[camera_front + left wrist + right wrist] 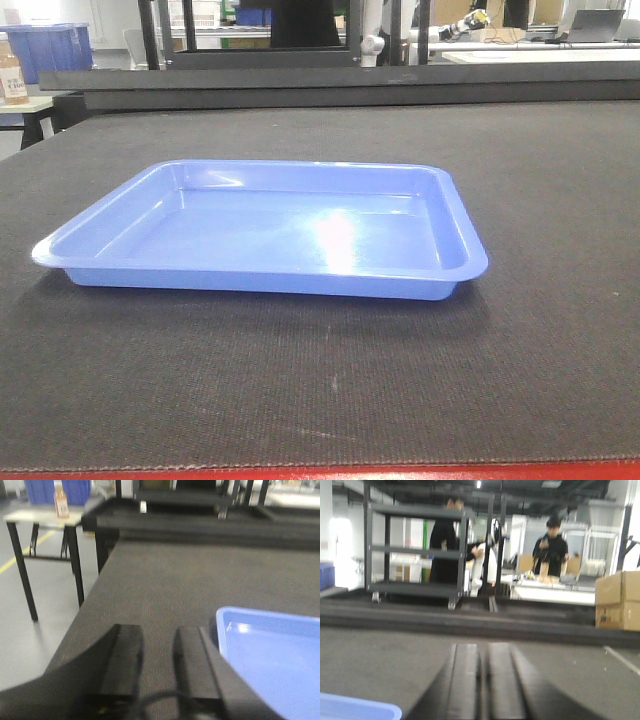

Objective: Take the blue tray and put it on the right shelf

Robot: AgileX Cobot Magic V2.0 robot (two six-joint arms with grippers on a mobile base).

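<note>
The blue tray (pixel 270 235) lies flat and empty on the dark mat (pixel 540 200), near the middle of the front view. In the left wrist view my left gripper (pixel 157 630) hovers well above the mat. It is open with nothing between its fingers, and the tray's corner (pixel 270 650) lies just to its right. The right wrist view shows my right gripper (pixel 483 647) shut and empty above the mat, with a corner of the tray (pixel 357 707) at the lower left. The right shelf is out of view.
The mat's red front edge (pixel 320 472) runs along the bottom. Left of the table stands a small white side table (pixel 42 516) with a bottle (pixel 61 502), and blue bins (pixel 50 45) behind it. Beyond are a dark wheeled rack (pixel 415 550), people (pixel 551 545) and a cardboard box (pixel 617 600).
</note>
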